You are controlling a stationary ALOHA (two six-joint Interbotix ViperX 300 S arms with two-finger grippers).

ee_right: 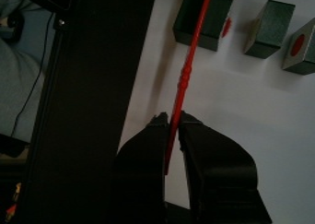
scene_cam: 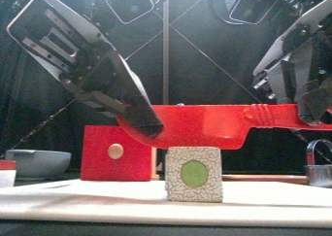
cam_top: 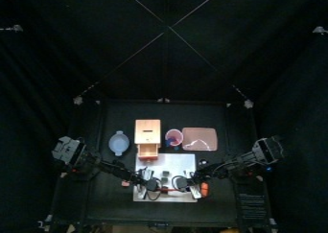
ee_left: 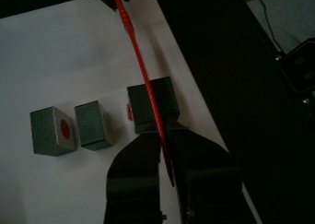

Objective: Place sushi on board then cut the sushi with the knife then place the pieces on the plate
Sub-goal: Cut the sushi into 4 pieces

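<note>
A red toy knife (scene_cam: pixel 220 118) hangs level over the white cutting board (scene_cam: pixel 78 203), held at both ends. My left gripper (ee_left: pixel 167 152) is shut on one end and my right gripper (ee_right: pixel 175 128) on the other. Three dark sushi blocks lie apart on the board. The knife's edge (ee_left: pixel 138 62) runs over the end block (ee_left: pixel 157 110), which also shows under the blade in the right wrist view (ee_right: pixel 201 23). The other two blocks (ee_left: pixel 92 124) (ee_left: pixel 52 134) lie beside it. In the front view one block (scene_cam: pixel 195 174) stands below the blade, its white face with a green centre toward me.
The wooden box with a red drawer front (scene_cam: pixel 116 152) stands behind the board. The blue-grey bowl (cam_top: pixel 119 143) sits at the back left and the pink tray (cam_top: pixel 200 138) at the back right. A red cup (cam_top: pixel 174 136) stands between box and tray.
</note>
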